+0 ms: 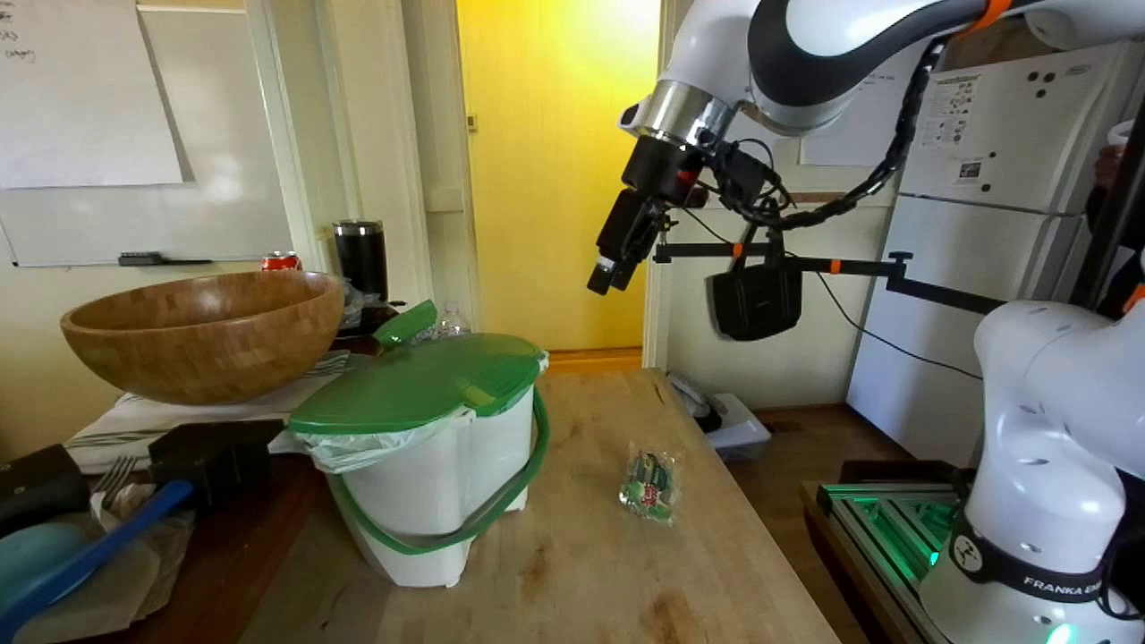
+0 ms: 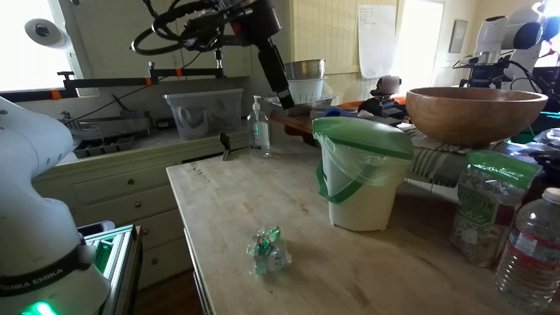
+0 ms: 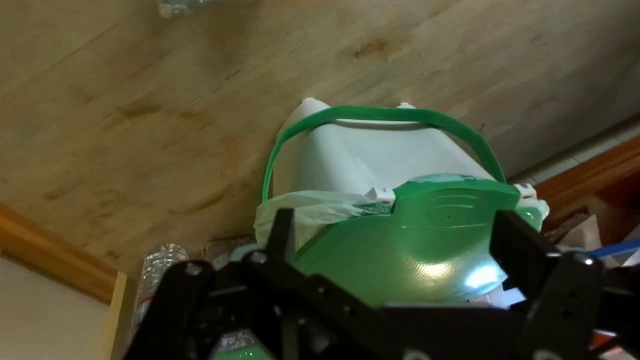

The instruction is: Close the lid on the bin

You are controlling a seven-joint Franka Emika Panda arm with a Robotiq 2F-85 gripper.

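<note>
The green lid [image 1: 420, 385] lies across the top of the white bin [image 1: 420, 492] in both exterior views, and crinkled liner [image 2: 350, 159] pokes out beneath its edge. The bin stands upright on the wooden tabletop, its green handle [image 1: 501, 514] hanging down one side. Up above the table, clear of the lid, is my gripper [image 1: 610, 277], pointing obliquely downward. In the wrist view its black fingers [image 3: 283, 232] are wide apart with nothing between them. The lid [image 3: 380, 250] shows beyond that gap, its far part hidden behind the gripper body.
A crinkly clear packet [image 1: 649, 485] lies on the tabletop near the bin. Close to the bin are a large wooden bowl [image 1: 210, 340], a green-topped food bag [image 2: 485, 210] and a water bottle [image 2: 531, 253]. A pump bottle [image 2: 259, 133] stands at the table's far end.
</note>
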